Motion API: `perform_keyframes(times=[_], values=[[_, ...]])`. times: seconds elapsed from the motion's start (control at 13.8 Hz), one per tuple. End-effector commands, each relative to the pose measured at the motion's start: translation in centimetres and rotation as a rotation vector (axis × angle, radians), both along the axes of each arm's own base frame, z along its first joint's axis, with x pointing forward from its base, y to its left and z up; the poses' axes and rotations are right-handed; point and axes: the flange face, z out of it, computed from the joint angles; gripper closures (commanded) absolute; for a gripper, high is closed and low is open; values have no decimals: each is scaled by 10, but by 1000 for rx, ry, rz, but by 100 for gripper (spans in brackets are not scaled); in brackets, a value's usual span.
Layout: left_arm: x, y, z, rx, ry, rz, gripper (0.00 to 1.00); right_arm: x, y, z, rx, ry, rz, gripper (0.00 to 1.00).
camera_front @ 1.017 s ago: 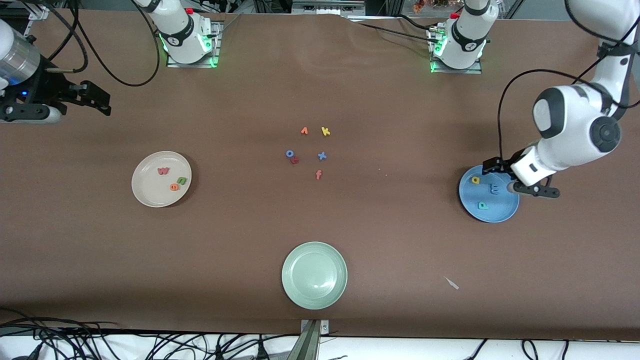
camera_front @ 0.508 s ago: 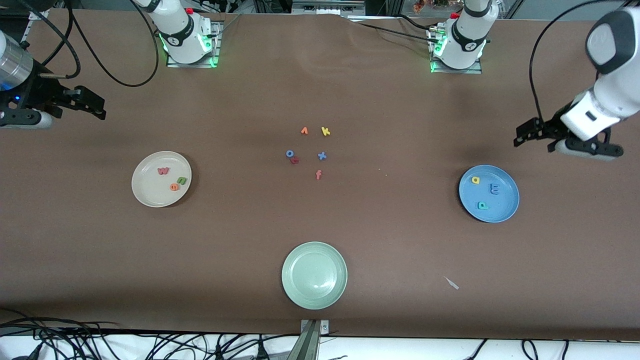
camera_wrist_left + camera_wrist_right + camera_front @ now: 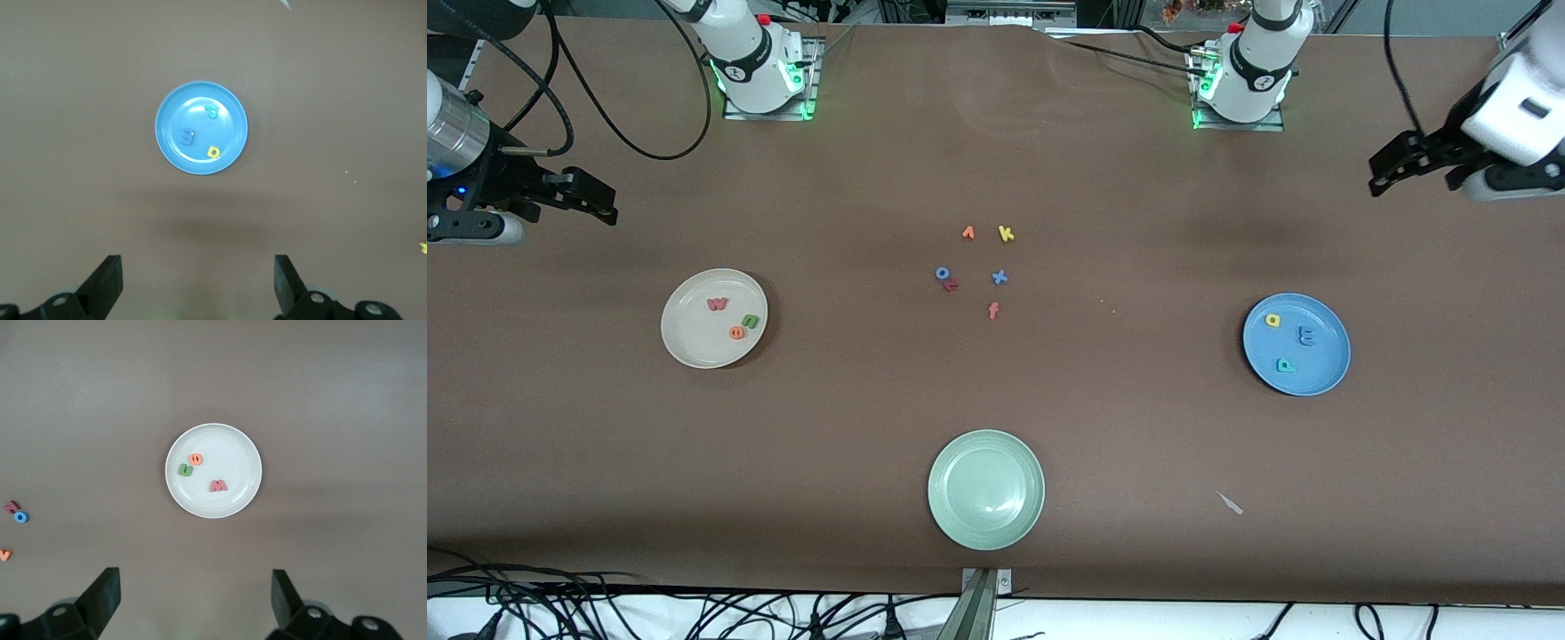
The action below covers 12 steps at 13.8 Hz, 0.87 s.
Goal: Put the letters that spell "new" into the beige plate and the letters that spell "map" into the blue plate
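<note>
We find n, e, w in the beige plate (image 3: 694, 351) and m, a, p in the blue plate (image 3: 1320, 373). Left gripper (image 3: 198, 288) and right gripper (image 3: 195, 603) hover spread, empty. Only risk we see: a descending arm nudging a plate.

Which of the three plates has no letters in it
The pale green plate, the one nearest the front camera. The beige plate holds w, n and e, and the blue plate holds m, a and p.

Three letters n, e, w (image 3: 734, 318) lie in one plate (image 3: 685, 342) toward the right arm's end of the tabletop (image 3: 1138, 444). Letters m, a, p (image 3: 1288, 340) lie in another plate (image 3: 1325, 373) toward the left arm's end. Loose letters (image 3: 978, 267) lie between; a third plate (image 3: 960, 524) sits nearer the front camera.
</note>
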Motion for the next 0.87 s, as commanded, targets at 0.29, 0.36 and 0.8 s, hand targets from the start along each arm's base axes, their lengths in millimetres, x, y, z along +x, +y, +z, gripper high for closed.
perform_keyframes(times=[0.29, 0.36, 0.8], values=[[53, 27, -1, -92, 26, 82, 0, 5, -7, -2, 19, 13, -1, 0], [53, 27, -1, -100, 26, 85, 0, 5, -7, -2, 19, 13, -1, 0], [53, 5, 0, -110, 25, 47, 0, 6, -4, -1, 21, 7, 2, 0]])
